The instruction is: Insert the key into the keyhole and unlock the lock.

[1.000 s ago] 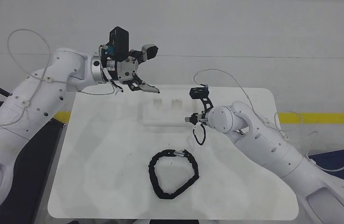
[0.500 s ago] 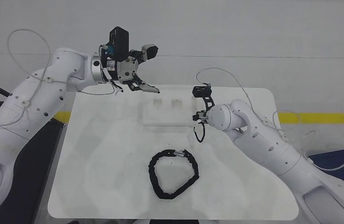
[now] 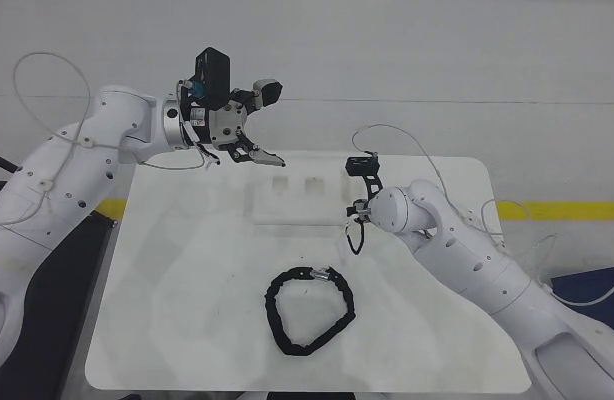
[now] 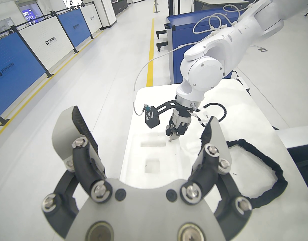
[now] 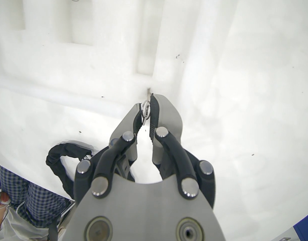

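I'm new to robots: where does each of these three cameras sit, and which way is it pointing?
Top view: above the arms, looking down at the table; the left arm and right arm show, the chain lock before them.
Left wrist view: on the left arm, facing across the table; its own open left tool in front, the right arm beyond.
Right wrist view: on the right arm, facing down at the foam tray; its right tool grips the key.
Shared: both wrist views show the foam tray and the chain lock.
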